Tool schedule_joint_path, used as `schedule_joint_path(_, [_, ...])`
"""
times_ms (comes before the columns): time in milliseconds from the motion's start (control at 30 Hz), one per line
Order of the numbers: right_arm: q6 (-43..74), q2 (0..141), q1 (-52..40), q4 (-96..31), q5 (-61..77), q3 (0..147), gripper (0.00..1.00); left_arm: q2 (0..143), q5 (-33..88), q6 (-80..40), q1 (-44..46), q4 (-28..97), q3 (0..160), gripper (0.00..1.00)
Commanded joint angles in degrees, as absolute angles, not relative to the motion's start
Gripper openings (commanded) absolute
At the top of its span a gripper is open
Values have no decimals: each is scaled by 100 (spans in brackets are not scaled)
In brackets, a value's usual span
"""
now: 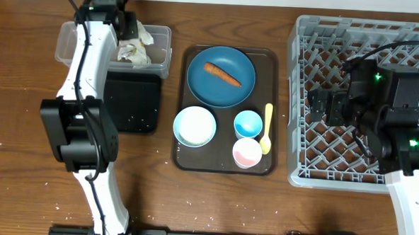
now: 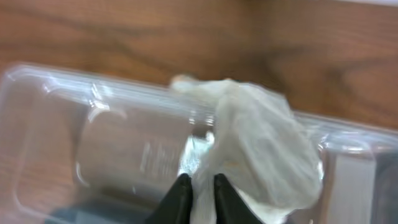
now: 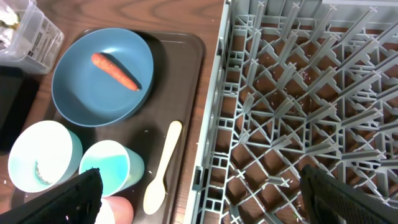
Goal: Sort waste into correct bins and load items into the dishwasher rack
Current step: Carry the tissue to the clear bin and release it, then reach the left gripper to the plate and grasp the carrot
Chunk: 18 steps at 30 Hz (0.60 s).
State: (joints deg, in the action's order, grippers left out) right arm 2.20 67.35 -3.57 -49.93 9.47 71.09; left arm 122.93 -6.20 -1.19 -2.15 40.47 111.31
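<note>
**A:** The crumpled paper [image 2: 255,143] is caught right at the tips of the left gripper [image 2: 200,186], and most of it billows out past them.

**B:** Fingers clamped on it, yes. Just beyond them is the clear tub [image 2: 93,124], its rim running behind the paper. Whether paper touches plastic, I cannot tell.

**A:** From overhead, more white paper lies in that tub beneath the fingers. The black tray [image 1: 132,103] sits just beside the tub, back toward the arm's base.

**B:** Now the right gripper [image 3: 200,186]: fingers spread wide, gripping nothing.

**A:** One finger hangs over the near edges of the bowl [image 3: 43,155] and blue cup [image 3: 112,168], with the pink cup [image 3: 115,211] just beside its tip. The other finger hangs over the rack [image 3: 298,93].

**B:** Between the two fingers are the spoon [image 3: 161,168] and the rack's wall.

**A:** Ahead of the cup-side finger is the plate [image 3: 102,78], with the orange food piece [image 3: 115,70] lying on it.

**B:** The dishes and spoon all rest on the brown tray [image 3: 183,81], which sits just beside the rack.
</note>
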Motion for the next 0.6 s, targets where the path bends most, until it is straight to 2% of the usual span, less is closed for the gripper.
schedule_joint_path(0, [274,6753,-340,-4969,1013,7214,99,12296,-648,-161,-95,4195,11122,27])
schedule_joint_path(100, [272,6755,-340,-4963,1013,7214,99,12219,-648,-163,19,4377,11122,57])
schedule_joint_path(167, [272,6753,-340,-4971,1013,7214,99,12119,-648,-283,121,4517,11124,69])
schedule_joint_path(267, [272,6755,-340,-4971,1013,7214,99,11887,-438,-729,285,4744,11135,72])
schedule_joint_path(367, [272,6755,-340,-4969,1013,7214,99,11666,377,-1293,537,4998,11133,72])
schedule_joint_path(467, [274,6766,-340,-4969,1013,7214,99,11638,694,-2545,812,5339,11131,74])
schedule_joint_path(567, [274,6796,-340,-4974,1015,7214,99,11758,856,-3232,1214,5437,11019,74])
